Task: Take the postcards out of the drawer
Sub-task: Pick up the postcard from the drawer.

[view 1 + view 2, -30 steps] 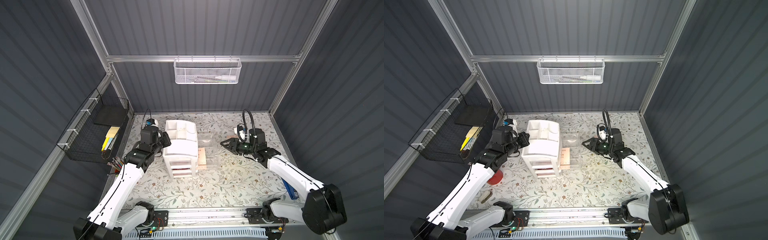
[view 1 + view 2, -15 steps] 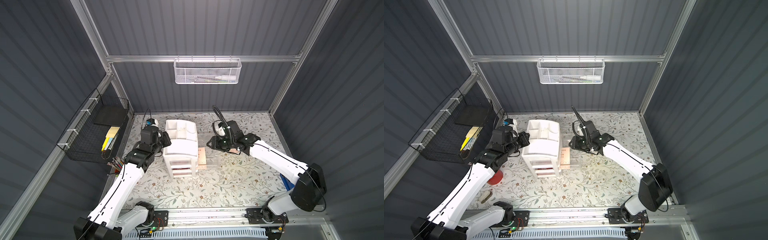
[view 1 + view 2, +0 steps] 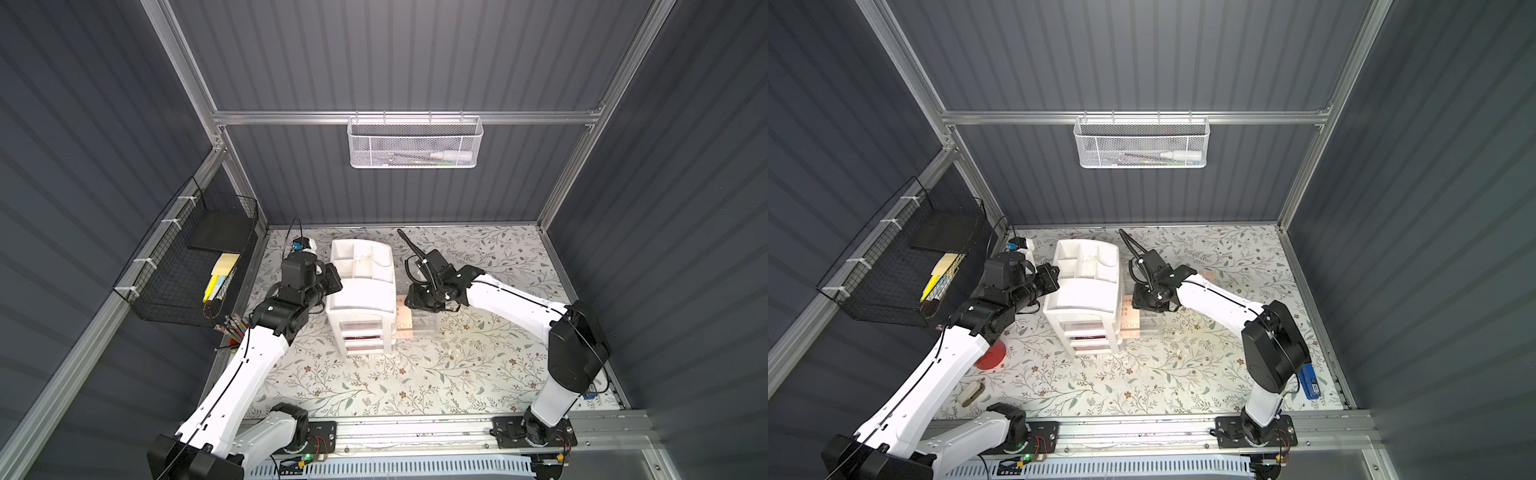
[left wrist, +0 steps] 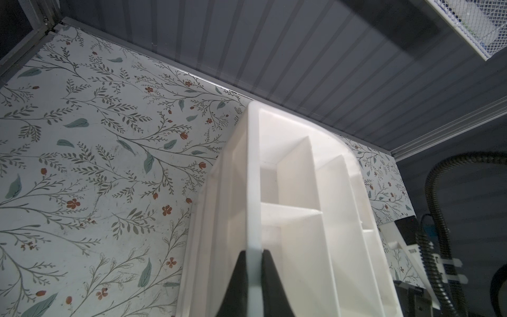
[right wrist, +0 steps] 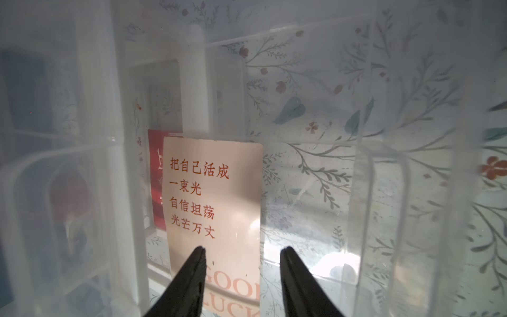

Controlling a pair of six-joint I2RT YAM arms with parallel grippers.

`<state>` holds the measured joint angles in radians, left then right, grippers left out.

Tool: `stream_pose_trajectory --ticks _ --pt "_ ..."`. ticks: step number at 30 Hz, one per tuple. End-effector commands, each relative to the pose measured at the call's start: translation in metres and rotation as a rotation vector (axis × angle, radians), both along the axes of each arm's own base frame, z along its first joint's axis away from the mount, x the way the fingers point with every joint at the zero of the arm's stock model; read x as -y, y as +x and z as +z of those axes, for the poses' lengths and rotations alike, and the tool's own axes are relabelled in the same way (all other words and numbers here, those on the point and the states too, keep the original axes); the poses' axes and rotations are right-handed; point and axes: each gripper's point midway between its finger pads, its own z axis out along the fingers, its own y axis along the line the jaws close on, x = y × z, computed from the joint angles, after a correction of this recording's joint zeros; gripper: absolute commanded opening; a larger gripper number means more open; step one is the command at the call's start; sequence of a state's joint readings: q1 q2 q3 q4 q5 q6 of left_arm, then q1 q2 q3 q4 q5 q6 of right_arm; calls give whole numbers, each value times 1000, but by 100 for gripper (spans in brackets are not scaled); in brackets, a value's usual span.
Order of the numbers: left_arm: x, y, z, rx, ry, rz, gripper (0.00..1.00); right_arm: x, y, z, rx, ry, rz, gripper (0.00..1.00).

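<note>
A white drawer organizer (image 3: 360,291) (image 3: 1086,291) stands mid-table. My left gripper (image 3: 335,279) (image 4: 253,251) is shut on the thin top wall of the organizer (image 4: 253,178). A clear drawer (image 3: 424,328) (image 5: 367,192) is pulled out of the organizer's right side. A pale peach postcard (image 5: 214,197) (image 3: 404,323) (image 3: 1128,321) with red characters and "GOOD LUCK" lies in it. A red postcard (image 5: 156,178) shows partly from behind the peach one. My right gripper (image 5: 242,251) (image 3: 417,303) (image 3: 1142,304) hangs open just over the peach card, one fingertip above it, nothing held.
A black wire basket (image 3: 195,257) with yellow sticky notes hangs on the left wall, coloured pencils (image 3: 232,326) below it. A white mesh basket (image 3: 415,143) hangs on the back wall. A red disc (image 3: 988,357) lies front left, a blue object (image 3: 1310,380) front right.
My right arm has swung left from the table's right middle to above the clear drawer pulled out of the organizer. The left arm has stayed put.
</note>
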<state>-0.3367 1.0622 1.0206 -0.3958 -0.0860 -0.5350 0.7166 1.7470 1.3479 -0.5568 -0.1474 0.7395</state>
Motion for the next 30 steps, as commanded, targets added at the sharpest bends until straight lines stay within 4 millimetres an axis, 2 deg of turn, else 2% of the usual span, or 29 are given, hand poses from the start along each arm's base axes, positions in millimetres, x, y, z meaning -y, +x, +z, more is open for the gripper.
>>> stream_pose_trajectory --ticks 1,19,30 --pt "-4 0 -19 -39 40 1 0 -6 3 1 -4 -5 -4 49" --pt "-3 2 -22 -47 42 -5 0 -17 -5 -23 -72 -2 40 51" --pt "0 2 -24 -52 34 -15 0 -29 -8 -20 -79 67 69 50"
